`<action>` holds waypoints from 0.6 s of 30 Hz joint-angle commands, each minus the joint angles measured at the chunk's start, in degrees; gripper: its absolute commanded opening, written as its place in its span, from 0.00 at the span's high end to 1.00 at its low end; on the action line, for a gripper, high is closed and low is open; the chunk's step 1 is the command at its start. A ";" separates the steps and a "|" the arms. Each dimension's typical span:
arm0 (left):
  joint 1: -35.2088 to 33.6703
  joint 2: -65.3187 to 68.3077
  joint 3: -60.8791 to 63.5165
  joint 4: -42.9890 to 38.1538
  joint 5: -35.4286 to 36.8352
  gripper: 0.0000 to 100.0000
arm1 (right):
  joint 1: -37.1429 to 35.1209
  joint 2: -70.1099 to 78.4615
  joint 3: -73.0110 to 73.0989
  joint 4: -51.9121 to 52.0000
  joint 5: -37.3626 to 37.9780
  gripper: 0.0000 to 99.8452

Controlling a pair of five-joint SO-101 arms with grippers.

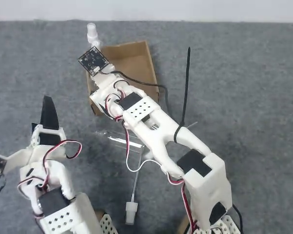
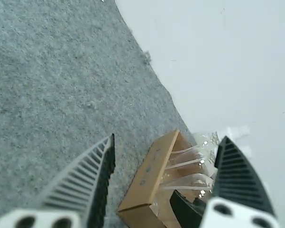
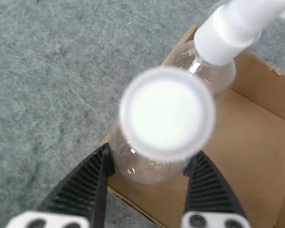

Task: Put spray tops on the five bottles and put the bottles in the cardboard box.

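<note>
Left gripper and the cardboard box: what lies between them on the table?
In the high view, only bare grey mat lies between the left gripper and the cardboard box.

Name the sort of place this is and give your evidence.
Probably a robotics test bench: two white arms with loose wiring, a grey felt table, a cardboard box of clear bottles.

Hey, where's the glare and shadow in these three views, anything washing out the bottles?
High view: soft even light, faint shadows under the arms on the table. Right wrist view: the white spray top of the bottle between the fingers is washed out, small glints below it. Left wrist view: bright streaks on the clear bottles in the cardboard box, pale wall behind.
</note>
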 commanded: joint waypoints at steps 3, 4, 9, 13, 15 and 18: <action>0.00 -0.79 -0.66 -2.02 0.53 0.68 | 0.48 -0.40 -4.22 0.13 -0.35 0.86; 0.00 -0.79 -0.66 -2.02 0.53 0.68 | 0.40 -0.40 -4.22 0.22 -0.53 0.84; 0.00 -0.79 -0.66 -1.93 0.53 0.68 | -0.04 -0.40 -4.04 0.22 -0.62 0.81; 0.00 -0.79 -0.66 -1.93 0.53 0.68 | -0.22 -0.40 -4.04 0.22 -0.62 0.81; 0.00 -0.79 -0.66 -1.93 0.53 0.68 | -0.22 -0.48 -4.04 0.22 -0.62 0.80; 0.00 -0.79 -0.66 -1.93 0.53 0.68 | -0.22 -0.66 -4.04 0.22 -0.62 0.80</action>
